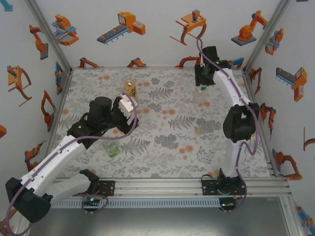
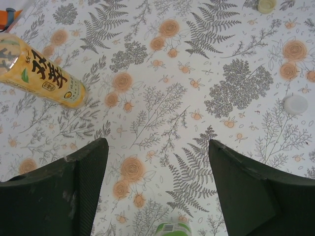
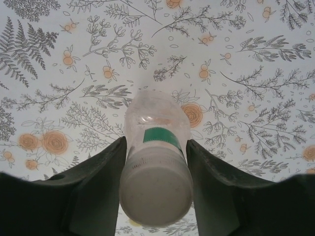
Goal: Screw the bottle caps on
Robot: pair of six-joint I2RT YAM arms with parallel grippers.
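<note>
Standing on the counter [image 1: 162, 147], far right side, clear green-band bottle [image 3: 157, 130] wears a whitish cap [image 3: 156, 189]. Right gripper [image 3: 156, 142] flanks it closely; grip indeterminate. Left gripper [image 2: 157, 143] wide open, empty. Bottles: three; amber bottle [image 2: 44, 73] and green-tinted bottle [image 2: 172, 228] both cropped. Caps: three; white cap [image 2: 295, 104] and yellowish cap [image 2: 266, 5] lie loose.

Tabletop [image 1: 74, 162] under a pale cloth [image 1: 167, 123] printed with grey ferns and orange blossoms. White walls enclose three sides: back wall [image 1: 157, 46], left wall [image 1: 19, 113], right wall [image 1: 295, 128], all scattered with orange and blue robot-arm drawings. Aluminium posts [image 1: 49, 34] stand at the two back corners. A slotted aluminium rail [image 1: 162, 186] runs along the near edge. Lighting even, shadows soft.
</note>
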